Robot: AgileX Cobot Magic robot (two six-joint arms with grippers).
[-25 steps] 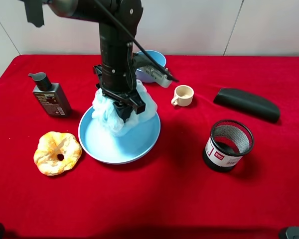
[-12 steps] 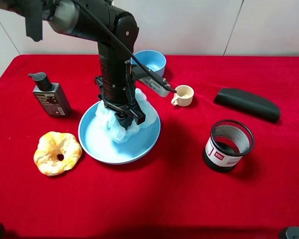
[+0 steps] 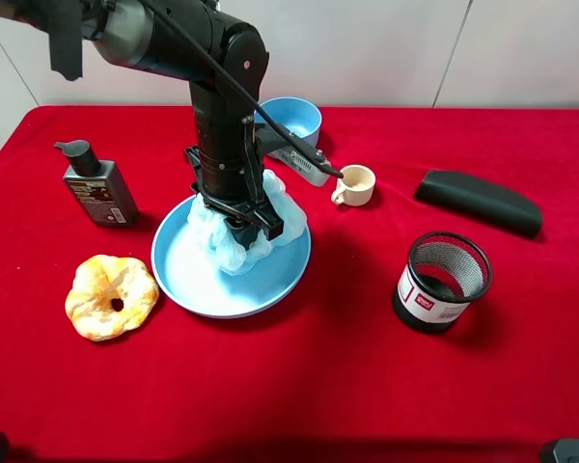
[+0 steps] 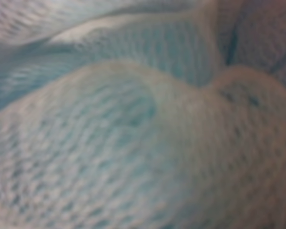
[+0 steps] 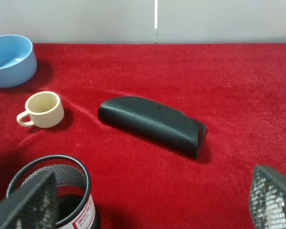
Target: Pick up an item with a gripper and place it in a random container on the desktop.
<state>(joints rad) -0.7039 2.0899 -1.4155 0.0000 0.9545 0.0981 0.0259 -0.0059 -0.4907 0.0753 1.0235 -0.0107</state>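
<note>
The light blue and white mesh bath pouf rests in the large shallow light blue plate on the red cloth desktop. My left gripper points straight down into the pouf, its dark fingers closed in the mesh, low over the back half of the plate. The left wrist view is filled with blurred pouf mesh; the fingers are hidden there. My right gripper is open and empty, its mesh-patterned fingertips spread wide above the cloth near the black mesh cup.
A small deep blue bowl stands behind the plate, a cream cup to its right. A black case and black mesh cup sit on the right. A dark pump bottle and orange-yellow ring sit on the left.
My left arm has lowered the pouf further into the plate and shifted slightly; the small blue bowl behind it now shows more. Everything else is still.
</note>
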